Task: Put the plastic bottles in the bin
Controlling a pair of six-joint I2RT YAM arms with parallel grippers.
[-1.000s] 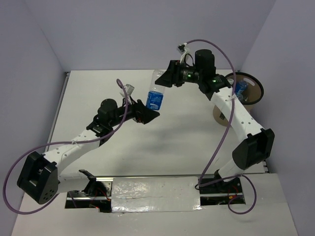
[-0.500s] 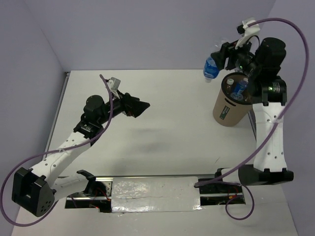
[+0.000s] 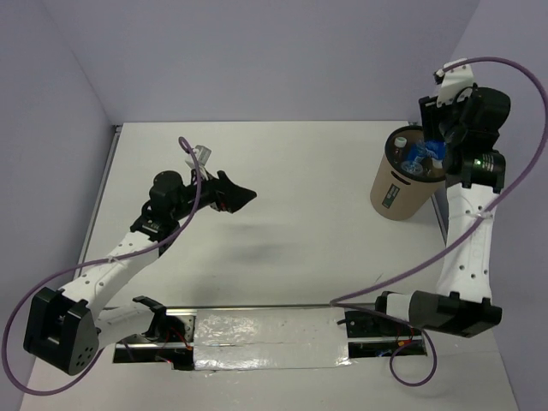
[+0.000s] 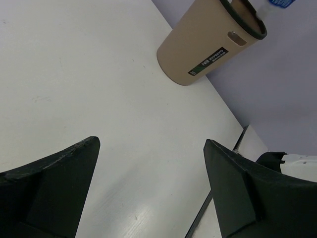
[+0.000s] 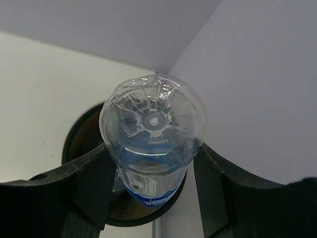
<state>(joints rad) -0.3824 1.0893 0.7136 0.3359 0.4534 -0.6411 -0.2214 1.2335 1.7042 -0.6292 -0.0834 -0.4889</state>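
Note:
My right gripper (image 3: 433,142) is shut on a clear plastic bottle (image 3: 425,152) with a blue label, held over the mouth of the tan bin (image 3: 392,190) at the far right. In the right wrist view the bottle (image 5: 153,130) shows its base toward the camera between the two fingers (image 5: 93,182), neck pointing down into the bin's dark opening (image 5: 78,135). Other bottles (image 3: 409,159) lie inside the bin. My left gripper (image 3: 245,196) hangs open and empty above the middle-left of the table. From the left wrist, the left gripper (image 4: 151,145) faces the bin (image 4: 205,47) from a distance.
The bin stands close to the right purple wall and the table's far right corner. The table's right edge with a metal rail (image 4: 233,153) runs just beyond it. The right arm's base (image 3: 445,308) sits near the front edge.
The right arm has carried the bottle from the table's middle to above the bin. The left gripper, now empty, has drawn back to the left.

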